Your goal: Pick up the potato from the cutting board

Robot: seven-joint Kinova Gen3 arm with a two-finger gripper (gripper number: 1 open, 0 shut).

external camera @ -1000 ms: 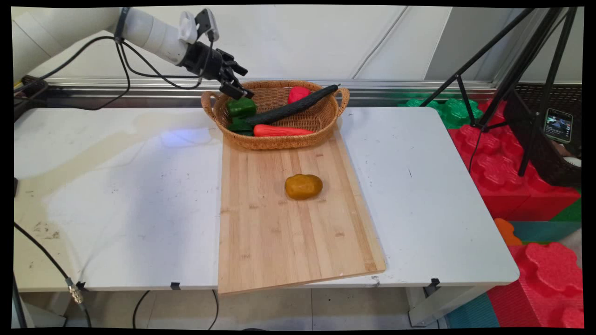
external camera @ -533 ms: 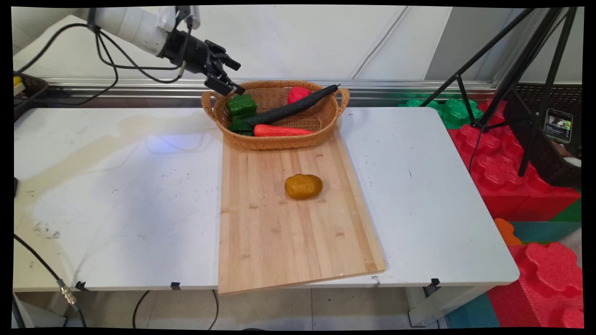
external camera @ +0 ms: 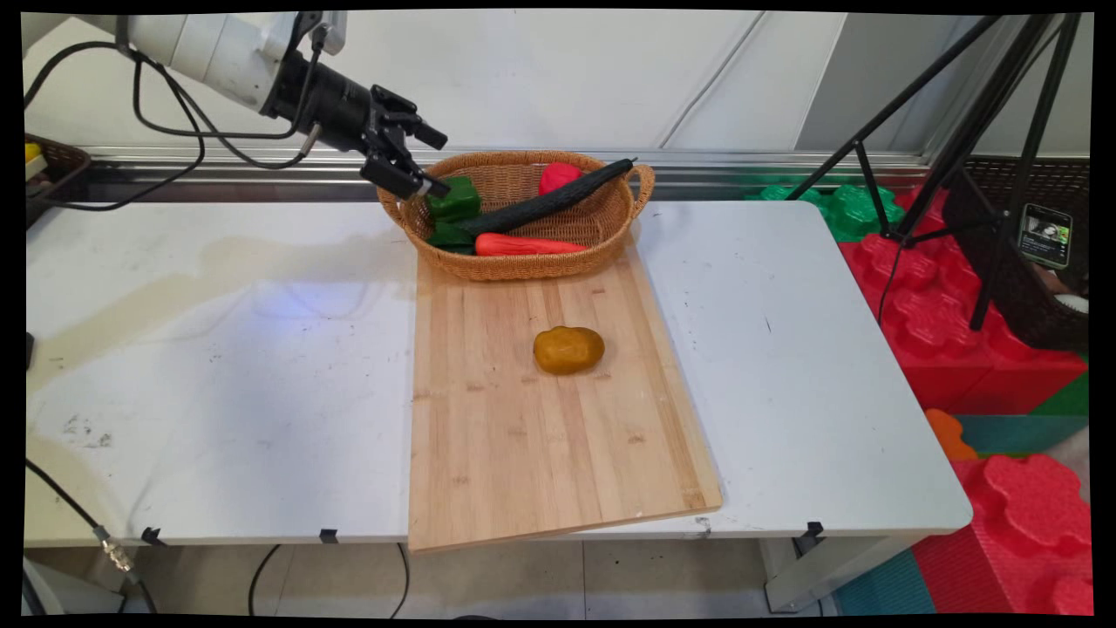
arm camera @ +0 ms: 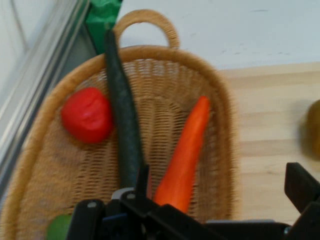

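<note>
Black gripper point(external camera: 427, 161) agape, seemingly empty, above wicker basket point(external camera: 514, 266).

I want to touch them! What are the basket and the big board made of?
The basket looks like woven wicker, matte tan: you can see the crisscross strands. The cutting board looks like bamboo or light wood, smooth, with long glued strips and grain lines.

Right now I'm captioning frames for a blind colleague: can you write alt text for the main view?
A black gripper hovers open at the left rim of a wicker basket holding a green pepper, cucumber, carrot and tomato. A potato sits on the wooden cutting board.
</note>
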